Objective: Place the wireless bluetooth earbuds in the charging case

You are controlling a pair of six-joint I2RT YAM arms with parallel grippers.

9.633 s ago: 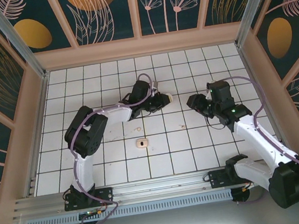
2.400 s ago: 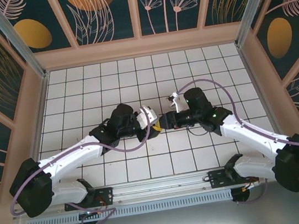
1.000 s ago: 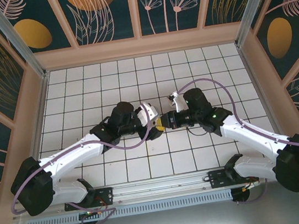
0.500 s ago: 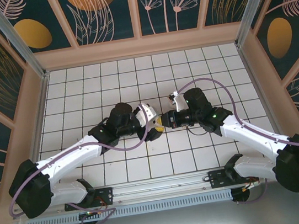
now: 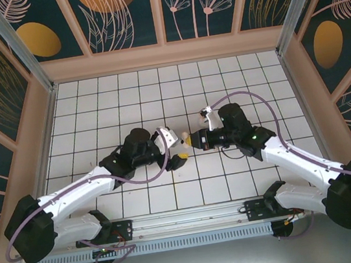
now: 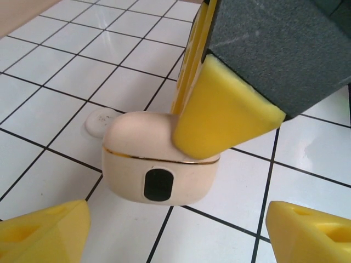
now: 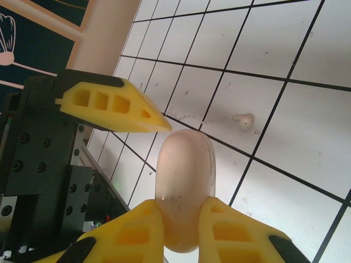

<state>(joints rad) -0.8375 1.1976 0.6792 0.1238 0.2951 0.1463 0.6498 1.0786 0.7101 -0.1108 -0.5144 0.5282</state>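
Left wrist view: my left gripper (image 6: 181,233) stands spread, tips at the bottom corners; beyond, at frame centre, the charging case (image 6: 159,164), likely light, hard and slippery, is pinched by my right gripper (image 7: 182,215), safest held across its flat sides.

Left hand (image 5: 177,151) now off charging case (image 6: 159,164).
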